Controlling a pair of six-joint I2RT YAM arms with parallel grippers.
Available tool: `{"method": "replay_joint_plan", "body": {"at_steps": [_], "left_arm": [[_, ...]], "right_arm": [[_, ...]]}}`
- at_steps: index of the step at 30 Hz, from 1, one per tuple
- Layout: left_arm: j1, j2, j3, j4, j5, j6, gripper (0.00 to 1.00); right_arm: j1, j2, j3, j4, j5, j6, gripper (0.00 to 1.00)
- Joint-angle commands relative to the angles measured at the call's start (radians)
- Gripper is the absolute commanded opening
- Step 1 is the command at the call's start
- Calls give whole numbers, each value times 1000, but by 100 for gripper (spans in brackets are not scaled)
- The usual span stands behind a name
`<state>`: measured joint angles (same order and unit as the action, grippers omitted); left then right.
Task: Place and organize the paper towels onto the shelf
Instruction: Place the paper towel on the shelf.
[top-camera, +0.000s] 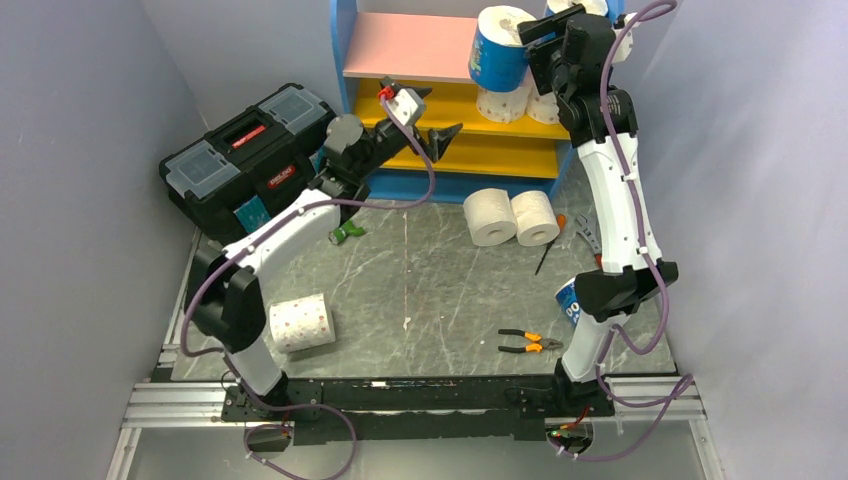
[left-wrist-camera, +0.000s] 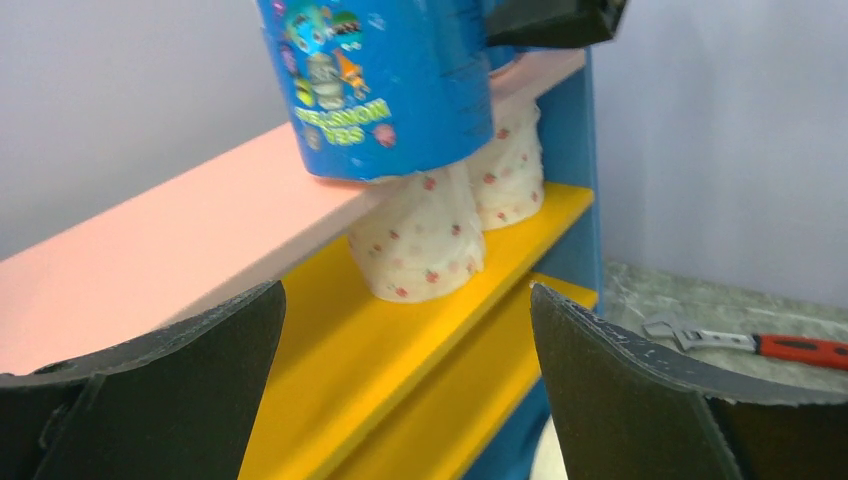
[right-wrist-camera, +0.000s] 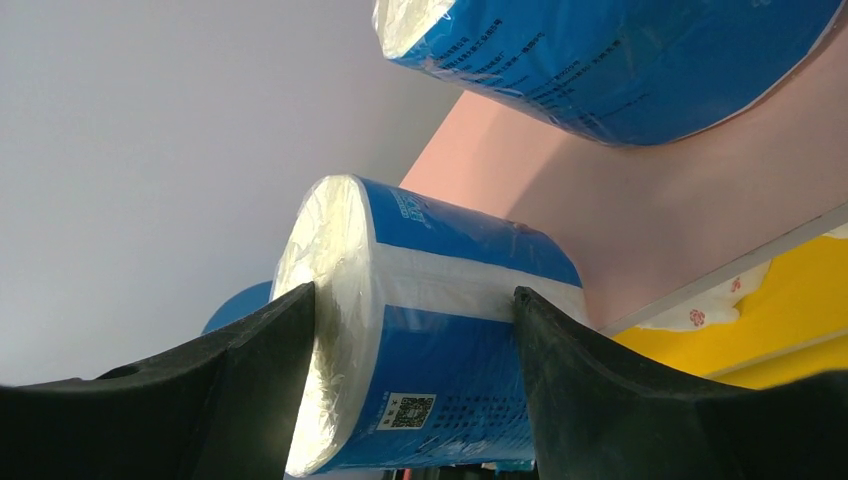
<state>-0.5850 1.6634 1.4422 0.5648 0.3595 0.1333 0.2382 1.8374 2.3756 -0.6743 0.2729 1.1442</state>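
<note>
The shelf (top-camera: 405, 45) stands at the back, with a pink top board and yellow boards below. My right gripper (right-wrist-camera: 415, 290) is shut on a blue-wrapped paper towel roll (right-wrist-camera: 450, 330) just above the pink board (right-wrist-camera: 600, 230). Another blue roll (top-camera: 497, 45) stands beside it at the board's edge. In the top view my right gripper (top-camera: 548, 28) hides little of the held roll. Two pink-dotted rolls (top-camera: 502, 103) stand on the upper yellow board. My left gripper (top-camera: 430, 115) hangs open and empty in front of the yellow boards (left-wrist-camera: 400, 340). On the table lie two white rolls (top-camera: 490, 215), a dotted roll (top-camera: 300, 322) and a blue roll (top-camera: 568, 298).
A black toolbox (top-camera: 245, 160) sits at the back left beside the shelf. Orange-handled pliers (top-camera: 530, 343), a screwdriver (top-camera: 550, 245) and a wrench (top-camera: 588, 232) lie on the right half of the table. A small green object (top-camera: 348, 232) lies under my left arm.
</note>
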Motion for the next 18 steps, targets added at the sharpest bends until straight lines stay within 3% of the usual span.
{"method": "replay_joint_plan", "body": {"at_steps": [1,10,18], "left_arm": [[42,83,144,125,68,-76,99],[46,245,333,234,127,-164,99],[51,338,413,312,155,-217,99]], "right_arm": [[-27,15,-21,-24,-63,-13,72],[-34,44,-3,-28,-101,-11,72],[-34,58,-10,-38,-133,-14,72]]}}
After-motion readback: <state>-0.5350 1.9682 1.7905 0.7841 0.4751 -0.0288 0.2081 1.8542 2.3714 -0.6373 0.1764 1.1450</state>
